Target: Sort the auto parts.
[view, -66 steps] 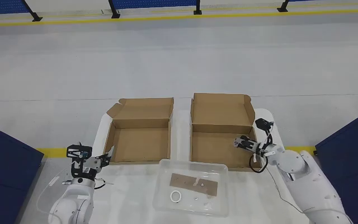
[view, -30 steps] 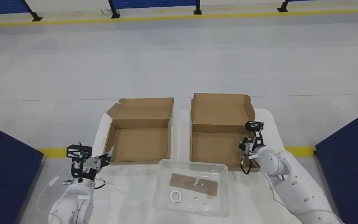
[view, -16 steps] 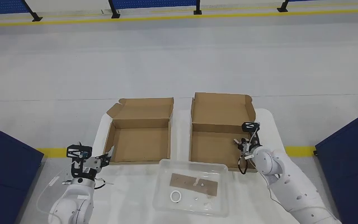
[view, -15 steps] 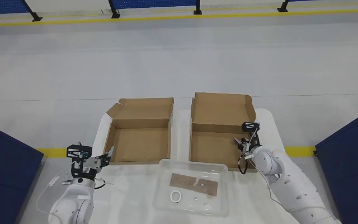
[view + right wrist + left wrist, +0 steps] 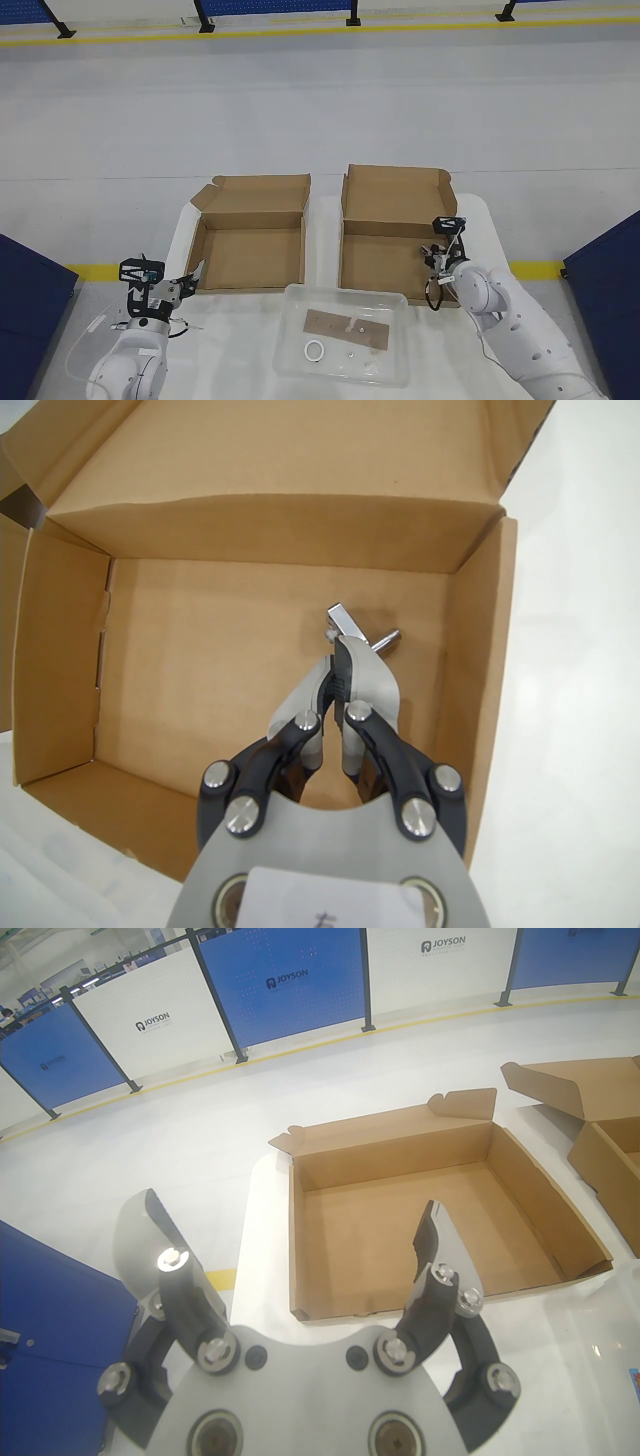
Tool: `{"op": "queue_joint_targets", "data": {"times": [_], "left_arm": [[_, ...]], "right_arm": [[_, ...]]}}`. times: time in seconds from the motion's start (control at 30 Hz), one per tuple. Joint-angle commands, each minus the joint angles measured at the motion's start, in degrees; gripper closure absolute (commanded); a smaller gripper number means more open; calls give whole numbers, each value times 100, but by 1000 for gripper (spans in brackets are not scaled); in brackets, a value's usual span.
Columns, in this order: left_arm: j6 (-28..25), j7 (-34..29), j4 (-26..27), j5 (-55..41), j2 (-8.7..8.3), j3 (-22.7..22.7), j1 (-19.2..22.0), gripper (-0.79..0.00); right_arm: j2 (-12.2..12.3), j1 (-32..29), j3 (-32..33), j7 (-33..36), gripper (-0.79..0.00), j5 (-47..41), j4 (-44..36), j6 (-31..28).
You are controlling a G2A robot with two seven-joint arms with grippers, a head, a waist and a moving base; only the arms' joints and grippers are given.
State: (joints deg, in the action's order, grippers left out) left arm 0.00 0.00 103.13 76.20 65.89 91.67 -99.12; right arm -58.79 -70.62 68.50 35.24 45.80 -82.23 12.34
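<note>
My right gripper (image 5: 336,652) hangs inside the right cardboard box (image 5: 200,660), near its right wall, shut on nothing, with a shiny metal part (image 5: 345,622) with a short pin (image 5: 387,641) lying just past the fingertips. In the top view the right gripper (image 5: 433,263) is over that box's (image 5: 385,265) right side. Off the front-left corner of the empty left cardboard box (image 5: 400,1228), my left gripper (image 5: 289,1203) is open and holds nothing. From above, the left gripper (image 5: 190,279) sits beside the left box (image 5: 250,255).
A clear plastic tray (image 5: 400,310) stands in front of both boxes, holding a brown card piece (image 5: 345,330), a white ring (image 5: 314,350) and small parts. Both box lids stand open at the back. The white table's edges lie close to the boxes.
The right arm turned its wrist, bringing the gripper lower over the right box's right side. The left arm has not moved.
</note>
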Motion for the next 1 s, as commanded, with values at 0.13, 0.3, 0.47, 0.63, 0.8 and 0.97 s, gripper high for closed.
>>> {"op": "queue_joint_targets", "data": {"times": [0.13, 0.3, 0.47, 0.63, 0.8, 0.97], "left_arm": [[0, 0, 0, 0, 0, 0, 0, -785], [0, 0, 0, 0, 0, 0, 0, -785], [0, 0, 0, 0, 0, 0, 0, -785], [0, 0, 0, 0, 0, 0, 0, -785], [0, 0, 0, 0, 0, 0, 0, -785], [0, 0, 0, 0, 0, 0, 0, -785]], "right_arm": [[25, -182, 224, -5, -785, -42, -337, -176], [96, -540, 566, 99, -785, -108, -898, -561], [96, -540, 566, 99, -785, -108, -898, -561], [96, -540, 566, 99, -785, -108, -898, -561], [122, -591, 632, 199, -785, -144, -1150, -1137], [192, -636, 834, 735, -785, -140, -1419, -1773]]}}
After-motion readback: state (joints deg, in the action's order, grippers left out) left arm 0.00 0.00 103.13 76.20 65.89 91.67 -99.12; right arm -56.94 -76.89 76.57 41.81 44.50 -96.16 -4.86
